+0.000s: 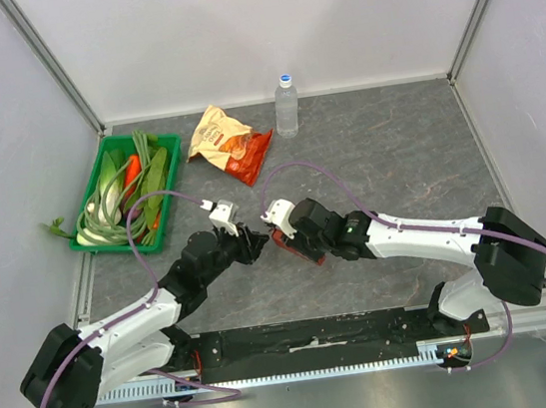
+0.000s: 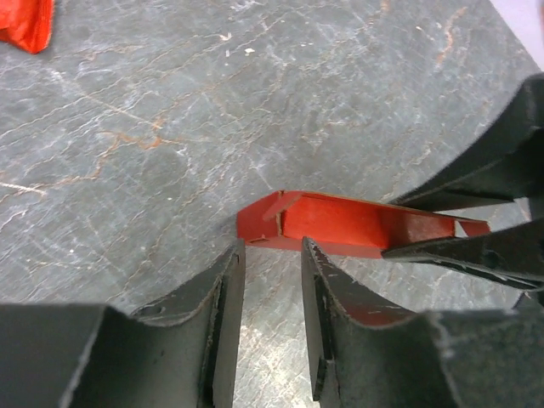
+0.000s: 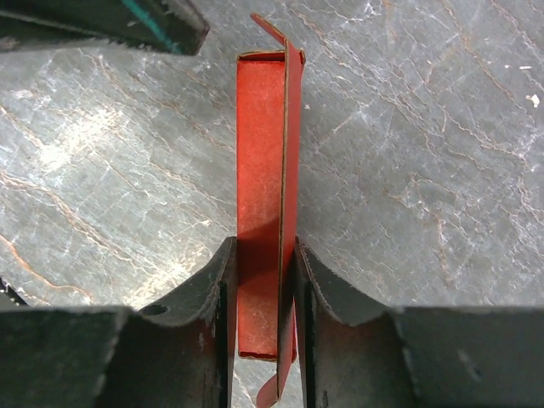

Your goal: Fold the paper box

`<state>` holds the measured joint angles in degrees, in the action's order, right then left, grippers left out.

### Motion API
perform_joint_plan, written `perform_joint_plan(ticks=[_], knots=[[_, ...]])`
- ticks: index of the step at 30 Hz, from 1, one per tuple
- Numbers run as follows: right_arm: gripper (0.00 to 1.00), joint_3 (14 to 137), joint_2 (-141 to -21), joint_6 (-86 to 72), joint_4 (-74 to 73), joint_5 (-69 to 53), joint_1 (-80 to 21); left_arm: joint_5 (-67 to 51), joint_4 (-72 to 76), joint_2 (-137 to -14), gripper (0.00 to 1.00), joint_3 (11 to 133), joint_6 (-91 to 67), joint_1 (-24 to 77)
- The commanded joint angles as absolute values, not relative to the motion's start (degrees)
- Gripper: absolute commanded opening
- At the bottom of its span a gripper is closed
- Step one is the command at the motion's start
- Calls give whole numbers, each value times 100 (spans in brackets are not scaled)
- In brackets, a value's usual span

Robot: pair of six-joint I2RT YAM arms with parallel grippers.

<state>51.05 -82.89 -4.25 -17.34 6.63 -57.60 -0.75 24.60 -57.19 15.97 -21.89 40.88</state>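
The paper box (image 1: 297,248) is a bright red, partly folded flat cardboard piece, held on edge just above the table at mid-table. My right gripper (image 3: 263,255) is shut on it, with both walls of the paper box (image 3: 262,170) pressed between the fingers. A loose flap sticks out at its far end. My left gripper (image 2: 272,255) is open with a narrow gap and nothing in it. Its tips sit right at the near end of the paper box (image 2: 340,223). In the top view the left gripper (image 1: 250,239) and the right gripper (image 1: 286,240) meet nose to nose.
A green tray (image 1: 173,187) of vegetables stands at the back left. A crinkled orange-and-red snack bag (image 1: 228,141) and a water bottle (image 1: 286,107) stand at the back. White walls close three sides. A black rail (image 1: 311,340) runs along the near edge.
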Motion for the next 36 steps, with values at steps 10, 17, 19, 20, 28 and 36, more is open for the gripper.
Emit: perform_joint_plan(ticks=[10, 17, 19, 20, 28, 36], knots=[[22, 5168, -8279, -281, -1696, 730, -5774, -765, 2867, -6257, 43, 2231, -968, 4061], [21, 5142, -8209, -246, -1688, 598, -5766, -1046, 2566, -6618, 37, 2672, -9, 4061], [21, 5150, -8200, -255, -1687, 589, -5748, -1081, 2444, -6662, 34, 2742, 281, 4060], [21, 5150, -8191, -246, -1679, 589, -5748, -1125, 2339, -6671, 34, 2768, 333, 4061], [21, 5159, -8200, -229, -1661, 466, -5704, -1695, 2197, -6539, 45, 2576, 554, 3894], [21, 5159, -8183, -202, -1661, 395, -5669, -1766, 2417, -6284, 40, 2320, 492, 3797]])
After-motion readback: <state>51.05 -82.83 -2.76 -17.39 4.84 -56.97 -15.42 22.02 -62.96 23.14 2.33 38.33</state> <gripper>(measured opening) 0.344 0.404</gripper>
